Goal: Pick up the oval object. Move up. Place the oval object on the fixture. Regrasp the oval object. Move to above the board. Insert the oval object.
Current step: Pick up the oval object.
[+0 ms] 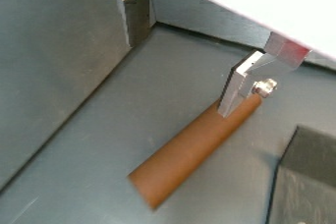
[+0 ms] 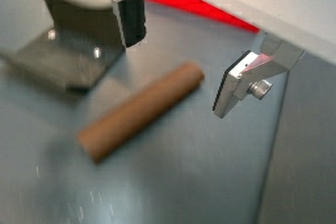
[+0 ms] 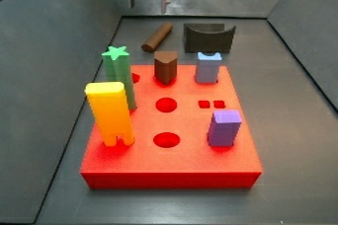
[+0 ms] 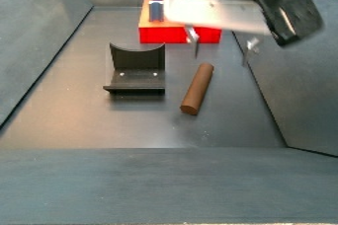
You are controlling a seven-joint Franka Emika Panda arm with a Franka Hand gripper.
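Open wide and holding nothing, the robot's silver two-finger gripper (image 2: 178,56) is hanging over the grey floor, with its flat finger plates (image 1: 242,83) well apart. The small dark brown oval peg (image 4: 197,87) is lying flat on its side on the floor, just beside the dark grey-black fixture with the curved notch (image 4: 134,69), not touching it. In both wrist views the oval peg (image 1: 192,156) is showing between the two fingers but lower down, so the claw is not yet around it. To do this step well, I think the claw should be going straight down with one finger on each long side of the peg, then squeezing near its middle so it is not tipping. The flat red square board with holes (image 3: 169,166) is holding a yellow peg (image 3: 110,112), a green star-topped peg (image 3: 117,68), a purple block (image 3: 224,127), a blue peg (image 3: 209,67) and a brown pointed peg (image 3: 165,67), while several round holes are showing bare.
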